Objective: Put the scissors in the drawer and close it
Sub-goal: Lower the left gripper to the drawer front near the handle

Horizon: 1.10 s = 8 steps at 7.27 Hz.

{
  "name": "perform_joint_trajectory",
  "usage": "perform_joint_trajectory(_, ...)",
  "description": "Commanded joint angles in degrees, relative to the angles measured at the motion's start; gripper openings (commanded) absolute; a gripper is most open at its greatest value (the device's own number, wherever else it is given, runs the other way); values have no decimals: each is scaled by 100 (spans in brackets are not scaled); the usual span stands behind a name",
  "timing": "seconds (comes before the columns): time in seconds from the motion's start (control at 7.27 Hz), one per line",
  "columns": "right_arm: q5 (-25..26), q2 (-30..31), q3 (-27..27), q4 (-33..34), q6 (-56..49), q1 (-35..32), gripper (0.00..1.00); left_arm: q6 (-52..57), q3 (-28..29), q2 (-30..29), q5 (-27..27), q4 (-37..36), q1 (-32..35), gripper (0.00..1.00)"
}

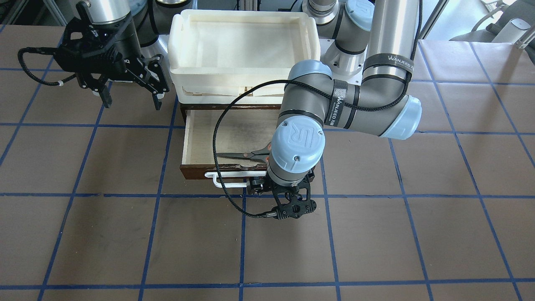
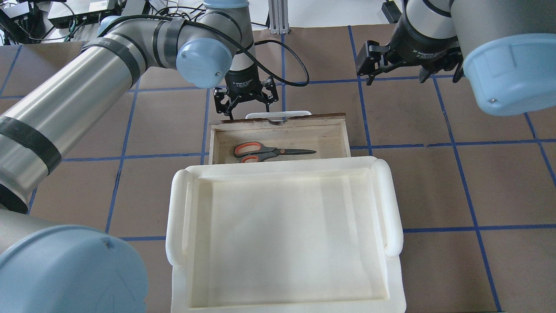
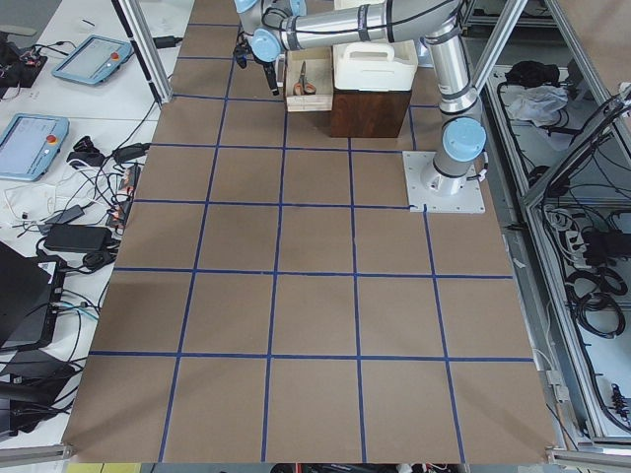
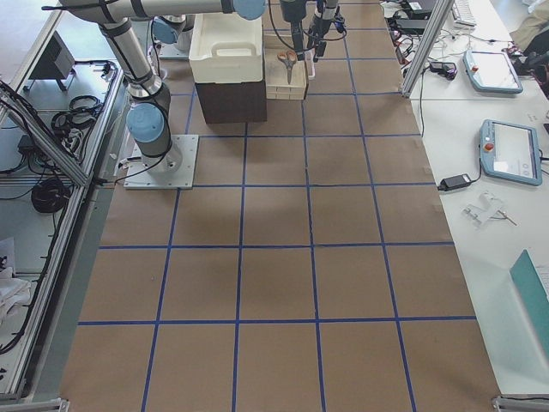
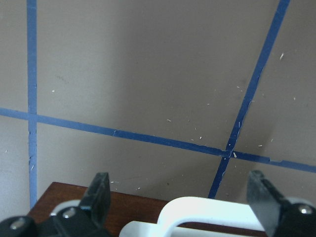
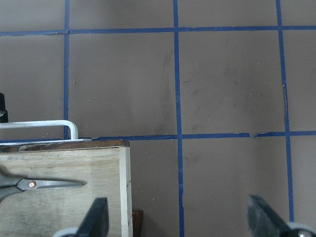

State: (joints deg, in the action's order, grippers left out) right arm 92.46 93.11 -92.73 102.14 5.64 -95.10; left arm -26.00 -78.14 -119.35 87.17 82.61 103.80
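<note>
As the scissors [image 2: 271, 151] already lay flat on the pale floor of the open drawer [image 2: 323, 126], blades pointing toward the robot's right and orange-lined loops toward its left, the first half of the task looked done and the closing step appeared to be the one in hand. The drawer stood pulled well out from under the white tray [image 2: 178, 204] that sat above it. The left gripper [image 2: 247, 106] hung just outside the drawer's dark front, pointing down, close beside the left end of the white handle [image 2: 278, 114]. In the left wrist view its fingers [image 5: 98, 192] stood wide apart, the handle's curved end showing low between them and nothing held; whether any part touched the handle or the front could not be told. The right gripper [image 1: 132, 99] hovered well apart from the drawer on the robot's right, its fingers [image 6: 96, 217] also spread and empty, looking down on the drawer's corner and the blade tips.

By this reading, the next move called for the left arm to bring its fingers against the drawer front or the handle and push squarely toward the robot, so that the drawer would slide straight under the tray. An off-centre push near the handle's left end might skew the drawer in its runners, so a point nearer the middle seemed wiser
</note>
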Motion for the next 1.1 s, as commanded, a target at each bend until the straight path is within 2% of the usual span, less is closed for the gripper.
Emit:
perform_joint_trajectory(0.0, 0, -3, 0, -1, 16, 0, 100, -10, 0, 61, -15, 237, 17, 100)
perform_joint_trajectory(0.96, 0, -3, 0, -1, 34, 0, 100, -124, 45, -132, -121, 9, -26, 100)
